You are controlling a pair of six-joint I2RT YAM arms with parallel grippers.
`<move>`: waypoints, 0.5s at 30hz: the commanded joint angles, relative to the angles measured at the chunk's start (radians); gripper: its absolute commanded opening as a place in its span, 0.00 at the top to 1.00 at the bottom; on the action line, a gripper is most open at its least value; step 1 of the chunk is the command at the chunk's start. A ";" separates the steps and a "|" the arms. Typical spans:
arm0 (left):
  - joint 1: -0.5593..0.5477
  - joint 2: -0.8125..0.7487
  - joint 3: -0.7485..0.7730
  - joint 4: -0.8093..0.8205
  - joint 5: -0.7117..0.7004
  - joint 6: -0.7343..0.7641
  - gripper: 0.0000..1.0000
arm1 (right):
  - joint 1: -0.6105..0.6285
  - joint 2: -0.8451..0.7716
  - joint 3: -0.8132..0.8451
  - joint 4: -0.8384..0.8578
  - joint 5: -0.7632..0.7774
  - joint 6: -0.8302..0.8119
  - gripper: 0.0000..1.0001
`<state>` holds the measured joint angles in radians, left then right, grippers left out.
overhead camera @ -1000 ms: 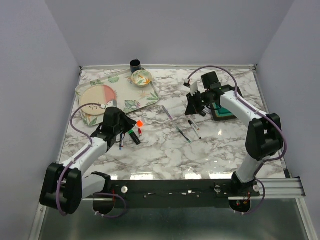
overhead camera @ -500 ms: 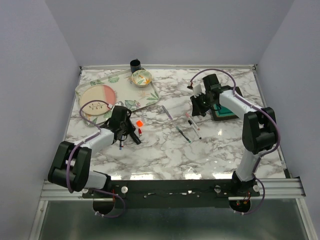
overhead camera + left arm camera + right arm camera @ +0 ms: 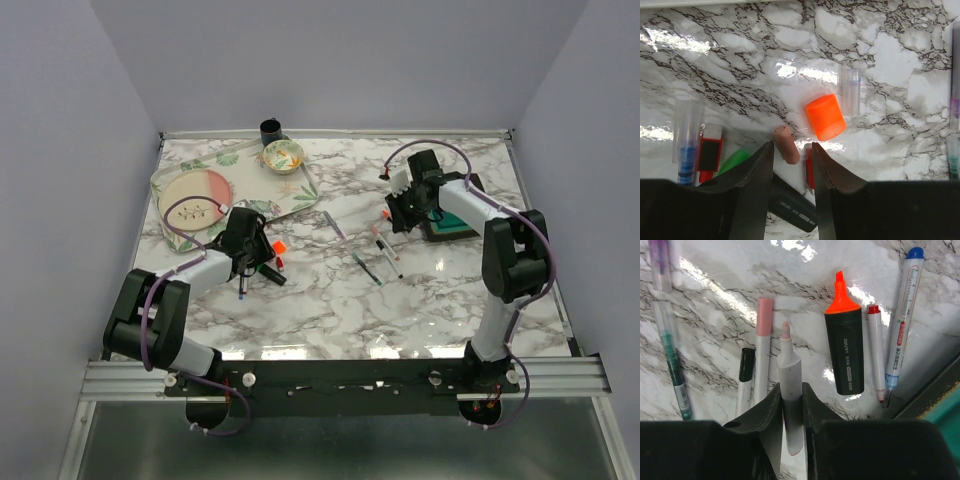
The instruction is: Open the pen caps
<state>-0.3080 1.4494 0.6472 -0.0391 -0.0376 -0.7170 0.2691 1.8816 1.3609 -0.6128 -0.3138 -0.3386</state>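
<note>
The left pincer [image 3: 791,146] fills the bottom of its view, its dark jaws parted a moderate way and clamping nothing. They cut off a black highlighter body [image 3: 790,206] and a green end [image 3: 733,160]. Between the tips a stubby matte pink cap [image 3: 786,144] lies on the glossy marbled bench [image 3: 900,60]. A smooth, barrel-shaped orange cap [image 3: 825,117] lies just to its upper right, with a clear cap [image 3: 851,90] beyond.

The right pincer [image 3: 791,388] stands narrow, close on both sides of an uncapped grey pen [image 3: 789,362] with a pink tip. The jaws partly hide the pen's lower length, and I cannot tell whether they pinch it. To its right lie an uncapped orange highlighter [image 3: 844,357], an uncapped pen with a red end and an uncapped pen with a blue end [image 3: 905,315].
</note>
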 commanded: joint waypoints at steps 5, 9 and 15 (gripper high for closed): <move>-0.003 -0.040 0.022 -0.001 -0.025 0.018 0.50 | -0.004 0.070 0.012 0.012 0.087 -0.027 0.69; -0.002 -0.070 0.025 -0.011 -0.012 0.021 0.47 | -0.004 0.085 0.021 0.007 0.111 -0.025 0.67; 0.004 -0.153 0.031 -0.045 0.002 0.024 0.40 | -0.004 0.018 0.004 0.019 0.117 -0.031 0.66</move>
<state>-0.3080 1.3655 0.6476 -0.0525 -0.0372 -0.7078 0.2687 1.9476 1.3613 -0.6102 -0.2264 -0.3527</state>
